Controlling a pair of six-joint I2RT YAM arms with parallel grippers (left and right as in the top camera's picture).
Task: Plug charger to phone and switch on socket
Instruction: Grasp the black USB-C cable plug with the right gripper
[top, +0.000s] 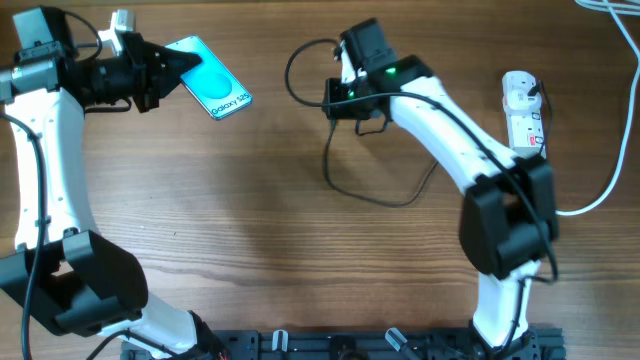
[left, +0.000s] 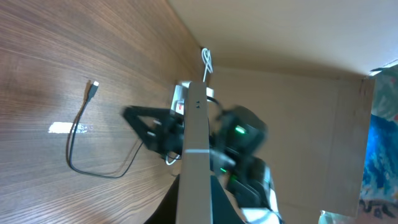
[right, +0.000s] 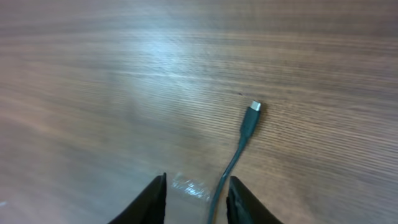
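**Approach to the cable, before any plugging.** The right pincer (right: 198, 182) hovers above the wooden surface (right: 93, 74) with its jaws apart and nothing between them. The charger (right: 247, 127) lies flat on the surface beneath it. The cable runs under the gap between the fingers, and the small metal plug tip (right: 254, 106) rests ahead of the fingertips, slightly toward the right-hand finger. The left pincer (top: 178, 68) is closed on one end of the phone (top: 215, 90), which projects from it, screen upward, toward the other pincer. In the left wrist view the phone appears edge-on, and it is lifted clear of the surface. The socket (top: 522, 110) sits well behind the right pincer and far from the left one; whether it is already switched on cannot be read at this size. Judged step: picking up the charger, with plugging and switching not yet done. The next move calls for the right pincer to descend and close on the moulded body just behind the tip, leaving the metal end exposed and free to line up with the phone's port. A grip farther back along the limp cable would likely let the tip droop and spoil the insertion.
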